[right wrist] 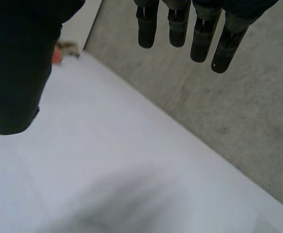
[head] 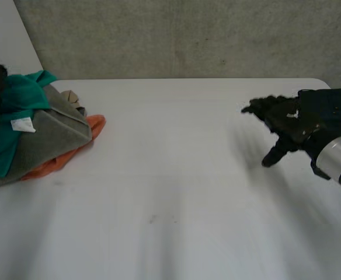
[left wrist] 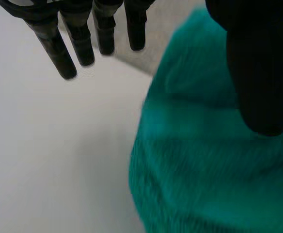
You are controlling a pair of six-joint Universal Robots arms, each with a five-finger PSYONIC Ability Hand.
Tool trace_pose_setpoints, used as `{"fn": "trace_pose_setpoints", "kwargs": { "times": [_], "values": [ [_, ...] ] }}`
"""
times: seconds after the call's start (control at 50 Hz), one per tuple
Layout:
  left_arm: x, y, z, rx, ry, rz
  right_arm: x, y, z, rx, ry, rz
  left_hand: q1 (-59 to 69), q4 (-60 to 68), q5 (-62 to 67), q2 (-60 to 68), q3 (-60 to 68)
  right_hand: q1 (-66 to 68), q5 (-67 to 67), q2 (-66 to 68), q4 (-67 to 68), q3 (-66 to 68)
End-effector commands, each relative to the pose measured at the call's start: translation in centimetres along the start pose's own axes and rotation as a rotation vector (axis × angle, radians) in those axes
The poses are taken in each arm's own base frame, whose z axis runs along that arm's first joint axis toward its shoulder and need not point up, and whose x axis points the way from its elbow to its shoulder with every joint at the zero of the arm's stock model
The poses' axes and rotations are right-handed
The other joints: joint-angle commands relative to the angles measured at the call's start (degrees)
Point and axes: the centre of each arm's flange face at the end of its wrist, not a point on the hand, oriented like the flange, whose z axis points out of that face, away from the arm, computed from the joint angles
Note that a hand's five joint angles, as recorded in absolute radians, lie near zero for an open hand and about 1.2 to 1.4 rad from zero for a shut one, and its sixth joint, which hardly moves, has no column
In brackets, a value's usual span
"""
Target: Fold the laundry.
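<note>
We judge folding not yet finished: teal garment [head: 20,100], grey cloth [head: 59,131] and orange cloth [head: 94,125] lie heaped; left hand [left wrist: 59,52] and right hand [head: 288,124] spread, empty

Straight, relaxed fingers [right wrist: 149,29] on left hand [left wrist: 260,73] and right hand [head: 290,122].
</note>
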Motion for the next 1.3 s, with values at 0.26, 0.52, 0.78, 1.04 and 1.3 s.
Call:
{"fn": "trace_pose_setpoints", "kwargs": {
  "times": [0.26,0.52,0.78,1.04,1.3],
  "values": [
    [-2.7,-12.8,-7.2,0.446,0.023,-0.61,1.0,0.8,-0.1,-0.048,0.099,-0.072,68.64,68.22,67.41,68.17,67.69,-2.03,-3.59,-2.62,-3.62,-2.18],
    [7.3,-19.3,-18.6,0.535,0.606,-0.808,1.9,0.7,-0.1,-0.066,0.174,-0.08,68.64,68.22,67.41,68.17,67.69,-2.03,-3.59,-2.62,-3.62,-2.18],
    [16.7,-20.4,-23.3,0.51,0.903,-0.977,2.1,0.7,-0.2,-0.08,0.212,-0.082,68.64,68.22,67.41,68.17,67.69,-2.03,-3.59,-2.62,-3.62,-2.18],
    [22.4,-23.8,-27.4,0.601,0.958,-1.022,3.0,1.0,-0.2,-0.113,0.299,-0.084,68.64,68.22,67.41,68.17,67.69,-2.03,-3.59,-2.62,-3.62,-2.18],
    [24.3,-24.9,-29.1,0.647,0.998,-1.022,4.2,0.7,-0.3,-0.122,0.371,-0.093,-1.17,-1.58,-2.39,-1.63,-2.11,-2.03,-3.59,-2.62,-3.62,-2.18]
  ]
}}
